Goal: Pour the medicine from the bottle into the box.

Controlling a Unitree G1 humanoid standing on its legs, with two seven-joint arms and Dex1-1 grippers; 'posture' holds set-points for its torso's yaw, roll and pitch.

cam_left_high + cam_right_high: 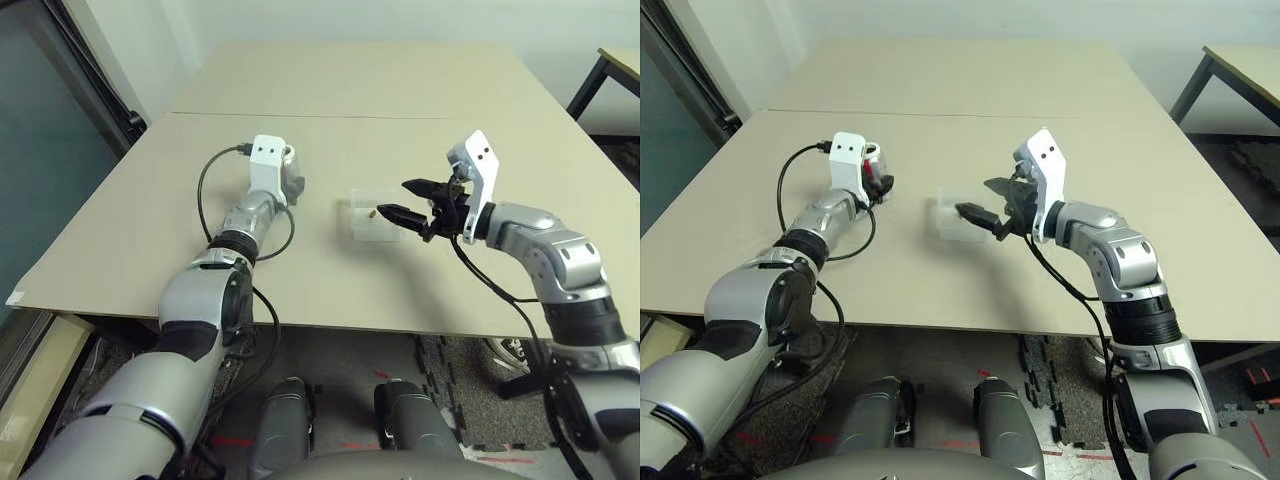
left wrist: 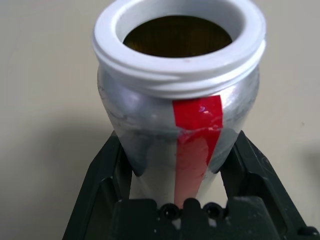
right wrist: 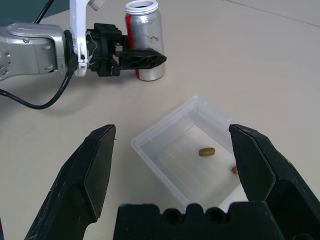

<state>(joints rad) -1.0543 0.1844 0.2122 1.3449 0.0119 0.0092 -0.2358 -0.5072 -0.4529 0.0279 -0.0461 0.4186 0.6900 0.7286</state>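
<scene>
Two pills [image 3: 206,151] are already sitting in the clear plastic box [image 3: 165,131], one near the middle and one closer to a wall, so I'd call the pour itself done from what I'm seeing.

My left gripper [image 3: 145,59] is pinching the bottle [image 2: 180,105] low on its body, one finger on each side. The bottle stands upright with its open white rim up, cap off. From the right wrist camera its base looks like it's touching the bench [image 1: 150,200], but I can't say for sure whether it's fully set down or just hovering a hair above. Looking down the mouth, it's dark in there and I don't spot any pills left, though the bottom is hard to read.

My right gripper [image 1: 412,212] is spread wide, holding nothing, hanging right at the box's near edge with the box showing between its fingers.

The bit that matters for what comes next: the bottle's long axis is vertical, and it's off to the left of the box, well apart from it, with the left arm being the one on it. So the next move is probably just letting go and backing the fingers off sideways without tipping it. The right arm is the closer one to the box if that needs steadying or shifting.
</scene>
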